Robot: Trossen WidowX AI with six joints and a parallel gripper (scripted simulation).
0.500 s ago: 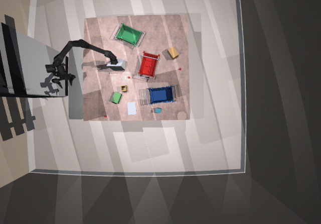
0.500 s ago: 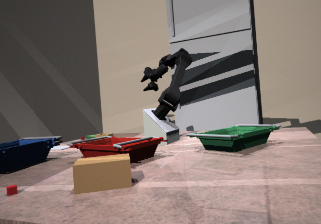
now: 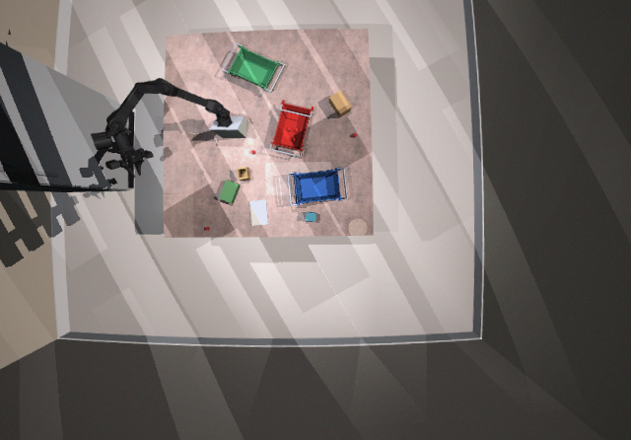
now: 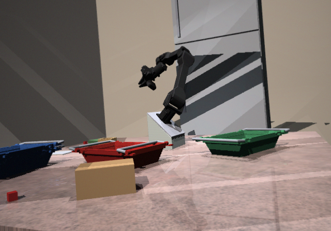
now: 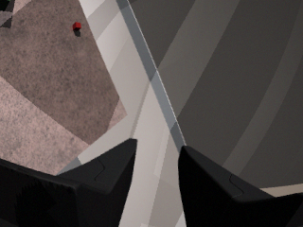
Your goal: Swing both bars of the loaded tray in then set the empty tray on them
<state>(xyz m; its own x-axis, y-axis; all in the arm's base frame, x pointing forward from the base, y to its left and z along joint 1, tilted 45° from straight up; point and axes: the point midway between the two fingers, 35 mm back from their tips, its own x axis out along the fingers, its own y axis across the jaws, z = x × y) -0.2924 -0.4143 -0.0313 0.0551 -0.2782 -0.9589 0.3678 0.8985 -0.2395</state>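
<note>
Red tray [image 3: 294, 119] [image 4: 150, 153]: long axis steep in top view, upper end leaning right; gripper [image 3: 143, 163] [image 4: 146, 86] [image 5: 158, 150] jaws apart.

The top view looks straight down from high and far off, the pink stone-patterned square table top [image 3: 193, 52] [image 4: 240, 196] [image 5: 52, 66] lying toward 11 o'clock of its centre. The exterior view stands low and close, from the table's 3 o'clock side in the top view, facing 9 o'clock past a tan rectangular box [image 3: 339, 104] [image 4: 105, 180] to the black jointed arm [image 3: 158, 86] [image 4: 182, 74]. Those two share the green [image 3: 254, 68] [image 4: 227, 147], red [image 3: 291, 126] [image 4: 144, 155] and blue plastic trays [image 3: 315, 186] [image 4: 24, 157]. The wrist view looks down from right behind black fingertips, with a table corner toward 10 o'clock.
</note>
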